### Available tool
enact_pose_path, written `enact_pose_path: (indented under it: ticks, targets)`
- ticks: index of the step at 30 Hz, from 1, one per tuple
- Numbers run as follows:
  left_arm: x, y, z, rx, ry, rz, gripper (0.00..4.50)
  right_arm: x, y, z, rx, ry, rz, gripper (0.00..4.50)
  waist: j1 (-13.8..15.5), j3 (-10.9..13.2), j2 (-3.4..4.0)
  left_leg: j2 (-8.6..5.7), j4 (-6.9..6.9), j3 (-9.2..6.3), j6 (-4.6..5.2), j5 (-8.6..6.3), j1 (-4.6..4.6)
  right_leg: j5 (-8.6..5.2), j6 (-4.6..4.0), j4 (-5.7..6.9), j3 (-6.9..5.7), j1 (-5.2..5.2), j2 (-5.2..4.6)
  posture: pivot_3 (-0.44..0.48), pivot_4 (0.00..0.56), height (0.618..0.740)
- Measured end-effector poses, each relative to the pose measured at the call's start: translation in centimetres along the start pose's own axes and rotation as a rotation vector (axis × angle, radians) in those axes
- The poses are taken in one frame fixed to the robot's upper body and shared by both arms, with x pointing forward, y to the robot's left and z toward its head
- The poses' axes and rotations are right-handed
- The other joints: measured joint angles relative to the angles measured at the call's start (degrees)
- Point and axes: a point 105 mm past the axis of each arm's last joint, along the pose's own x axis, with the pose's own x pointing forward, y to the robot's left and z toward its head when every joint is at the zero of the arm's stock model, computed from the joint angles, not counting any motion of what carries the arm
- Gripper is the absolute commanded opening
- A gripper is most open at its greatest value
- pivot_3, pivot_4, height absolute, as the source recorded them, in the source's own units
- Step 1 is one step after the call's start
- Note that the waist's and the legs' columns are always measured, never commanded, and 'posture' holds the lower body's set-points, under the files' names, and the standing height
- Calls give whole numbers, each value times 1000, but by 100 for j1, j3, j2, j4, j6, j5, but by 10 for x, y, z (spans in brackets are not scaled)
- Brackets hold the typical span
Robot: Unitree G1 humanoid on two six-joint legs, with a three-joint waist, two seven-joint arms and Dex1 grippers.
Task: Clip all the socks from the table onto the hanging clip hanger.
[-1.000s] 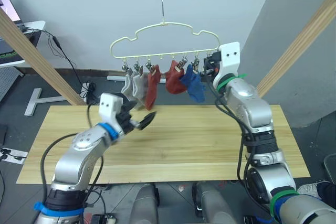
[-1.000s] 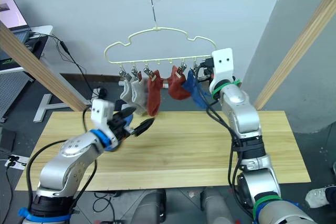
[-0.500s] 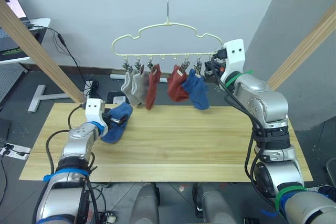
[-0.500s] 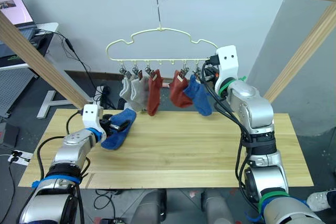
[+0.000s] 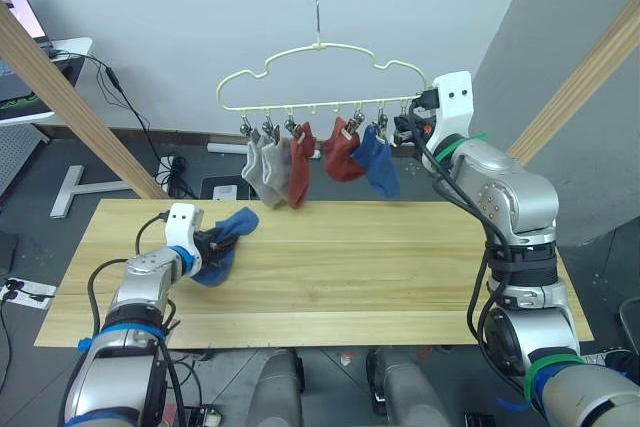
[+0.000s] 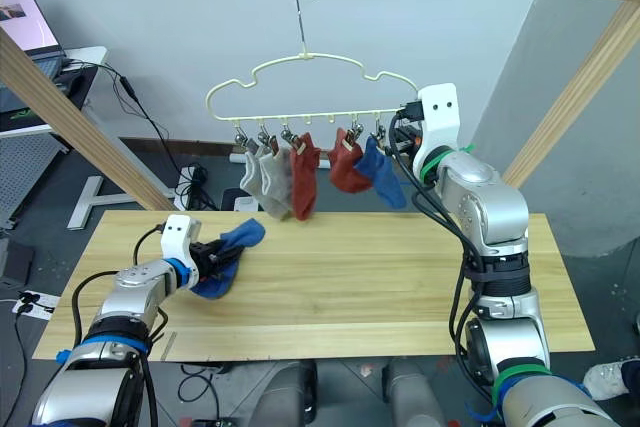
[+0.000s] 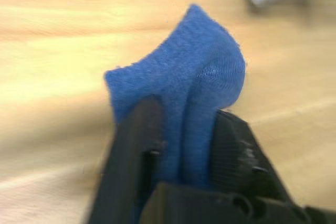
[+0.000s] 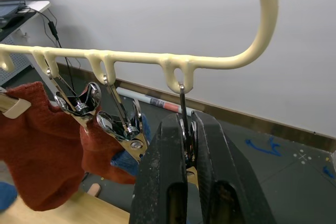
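Socks on the clip hanger (image 5: 318,77) number five: two light grey (image 5: 262,165), two rust red (image 5: 341,152) and one blue (image 5: 379,162), each hanging from a clip on the bar above the far edge of the table (image 5: 400,267). The sixth sock, the last blue sock (image 5: 222,243), sits near the table's left end, between the closing fingers of the left gripper (image 5: 213,244); in the left wrist view the knit is folded in a ridge between the two black fingers (image 7: 137,145), with the free part bulging beyond them. The right gripper (image 5: 409,127) is at the right end of the hanger bar, its fingers closed on the end clip (image 8: 185,140), the one clip with no sock. To do this step well, the judgement is that the left arm should raise the sock with a free edge leading, not the bulged fold, and present that edge into the mouth of the end clip while the right gripper keeps the clip pressed and the hanger steady; release of the clip should come before the left fingers let go. Whether the end clip's mouth is actually spread cannot be seen, as the right fingers cover it. Which end of the sock is cuff or toe cannot be told, and the far part of the sock is hidden by the fold.
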Motion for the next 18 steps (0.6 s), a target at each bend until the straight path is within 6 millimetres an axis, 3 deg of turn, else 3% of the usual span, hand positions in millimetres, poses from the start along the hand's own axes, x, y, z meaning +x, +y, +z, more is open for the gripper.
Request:
enact_pose_path:
  ticks: [2,4,6,8,14,18]
  targets:
    - [0,-34,-6,-46,-18,-131,65,0,-3,1,56,8,7,0,-6,0,0,0,-1,2,0,0,-1,0,0,1,2,-1,-9,-90,242,740]
    - [0,-78,-8,-110,-34,-275,26,2,-6,4,143,29,17,0,0,0,-1,4,0,-4,0,0,-7,1,-1,0,-3,-2,-9,-87,239,740]
    - [0,-111,6,-143,-82,-373,26,3,-8,6,212,57,28,0,24,0,-1,4,3,-7,0,1,-9,1,-2,2,-13,0,-8,-86,237,740]
    - [1,-136,35,-161,-181,-435,26,3,-10,8,290,94,49,0,39,0,0,3,4,-4,10,8,-8,2,-4,2,-14,3,-7,-87,233,740]
    - [12,-189,122,-260,-471,-445,26,-2,-11,16,520,205,91,0,9,0,-1,-2,29,3,17,10,-18,13,13,-3,-5,6,-6,-92,226,740]
    - [16,-198,143,-290,-524,-422,26,-7,-12,18,584,246,93,0,-5,0,0,-2,28,-1,18,10,-21,13,13,-3,-6,4,0,-98,219,740]
